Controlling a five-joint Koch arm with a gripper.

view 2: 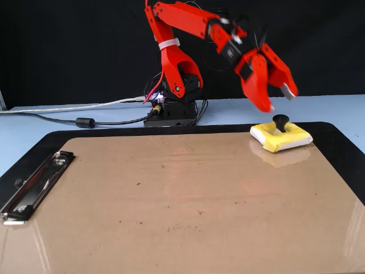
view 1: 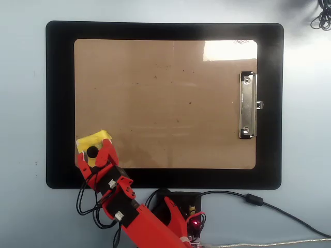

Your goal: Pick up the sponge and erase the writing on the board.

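Observation:
The yellow sponge point(view 1: 96, 140) with its black knob point(view 1: 92, 152) lies on the lower left corner of the tan board point(view 1: 165, 103) in the overhead view. In the fixed view the sponge point(view 2: 283, 137) rests at the board's point(view 2: 182, 200) far right corner. My red gripper point(view 2: 279, 100) is open and empty, hanging a little above the knob point(view 2: 280, 120) without touching it. In the overhead view the gripper point(view 1: 94, 158) has its jaws either side of the knob. No sun drawing shows on the board, only tiny dark specks.
The board lies on a black mat point(view 1: 59, 103). Its silver clip point(view 1: 247, 105) is on the right short edge in the overhead view, and near left in the fixed view point(view 2: 34, 182). The arm's base point(view 2: 171, 108) and cables point(view 2: 85, 121) sit behind the mat.

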